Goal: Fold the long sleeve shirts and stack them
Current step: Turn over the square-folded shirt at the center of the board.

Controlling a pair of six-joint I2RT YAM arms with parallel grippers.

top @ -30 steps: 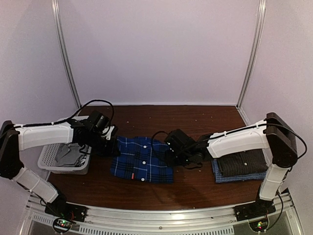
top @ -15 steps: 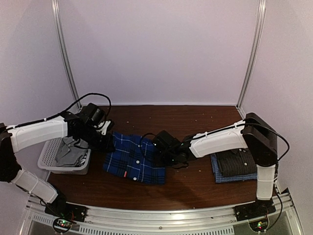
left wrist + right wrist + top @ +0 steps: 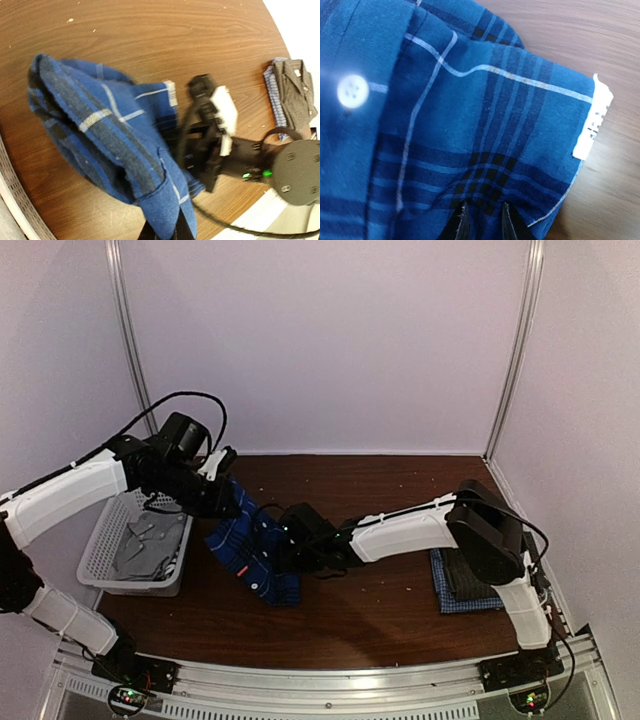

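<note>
The right claw (image 3: pixel 484 222) pinches the hem of the blue plaid shirt (image 3: pixel 470 115) near its white tag (image 3: pixel 592 125). The left claw (image 3: pixel 162 232) is clenched on another edge. The shirt hangs bunched between them, low over the table (image 3: pixel 380 610) beside the basket (image 3: pixel 100 565). Soft, light and floppy, it is probably best held by two corners, pulled taut.
</note>
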